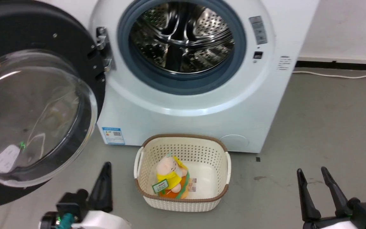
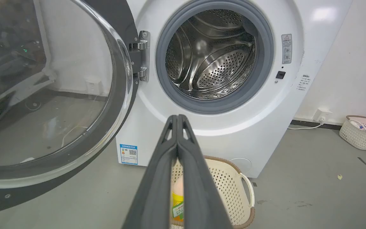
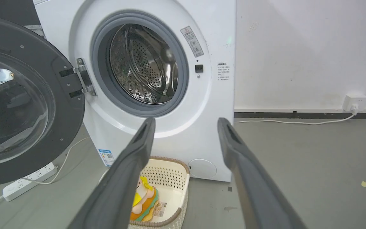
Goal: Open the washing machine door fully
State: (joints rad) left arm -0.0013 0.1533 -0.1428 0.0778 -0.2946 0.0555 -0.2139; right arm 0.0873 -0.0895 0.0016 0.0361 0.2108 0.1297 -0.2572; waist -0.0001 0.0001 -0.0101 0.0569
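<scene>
The white washing machine [image 1: 202, 105] stands ahead with its steel drum bare. Its black washing machine door [image 1: 30, 105], with a bulging clear glass bowl, is swung wide to the left on its metal hinge [image 1: 103, 47]. The door [image 2: 43, 95] also spreads across the left of the left wrist view, and the door [image 3: 21, 98] appears at the left of the right wrist view. My left gripper [image 1: 106, 167] is low, right of the door's lower rim, shut with nothing in it, fingers pressed together [image 2: 177, 119]. My right gripper [image 1: 311, 173] is open and empty at lower right, apart from the machine.
A cream perforated basket [image 1: 216, 149] with a plush toy [image 1: 170, 178] sits on the grey floor before the machine. A white power strip [image 3: 27, 183] and cable lie under the door. Another basket [image 2: 361, 133] is by the right wall, and a wall socket [image 3: 354, 101].
</scene>
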